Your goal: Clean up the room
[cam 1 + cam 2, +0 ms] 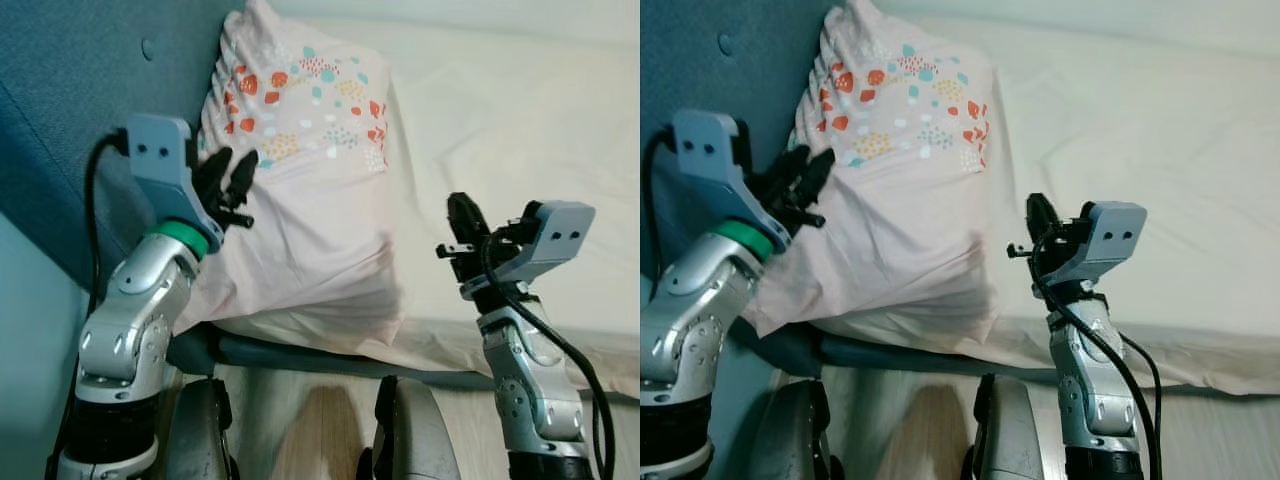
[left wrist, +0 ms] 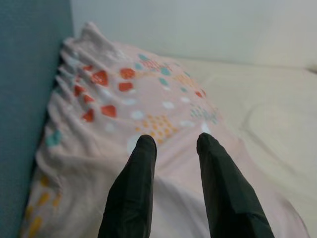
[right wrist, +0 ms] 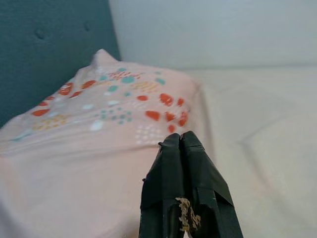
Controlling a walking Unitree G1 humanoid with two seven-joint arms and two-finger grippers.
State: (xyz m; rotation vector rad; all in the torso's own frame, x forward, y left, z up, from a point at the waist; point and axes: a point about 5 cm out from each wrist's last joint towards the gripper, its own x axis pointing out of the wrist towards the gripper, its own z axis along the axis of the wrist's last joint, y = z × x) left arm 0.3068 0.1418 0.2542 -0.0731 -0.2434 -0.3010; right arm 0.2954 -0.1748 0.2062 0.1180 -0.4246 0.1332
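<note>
A pale pink pillow (image 1: 300, 180) with red, teal and yellow spots leans against the teal headboard (image 1: 70, 110) at the head of the bed. My left gripper (image 1: 226, 178) hovers at the pillow's left edge, fingers open with nothing between them; in the left wrist view the fingertips (image 2: 147, 146) point at the pillow (image 2: 124, 109). My right gripper (image 1: 462, 215) is raised over the sheet to the right of the pillow, its fingers shut and empty. In the right wrist view the shut fingers (image 3: 183, 148) face the pillow (image 3: 99, 129).
A cream sheet (image 1: 500, 130) covers the mattress to the right. The bed's dark teal frame edge (image 1: 300, 355) runs below the pillow. Wooden floor (image 1: 310, 430) lies at the bottom, between my own legs.
</note>
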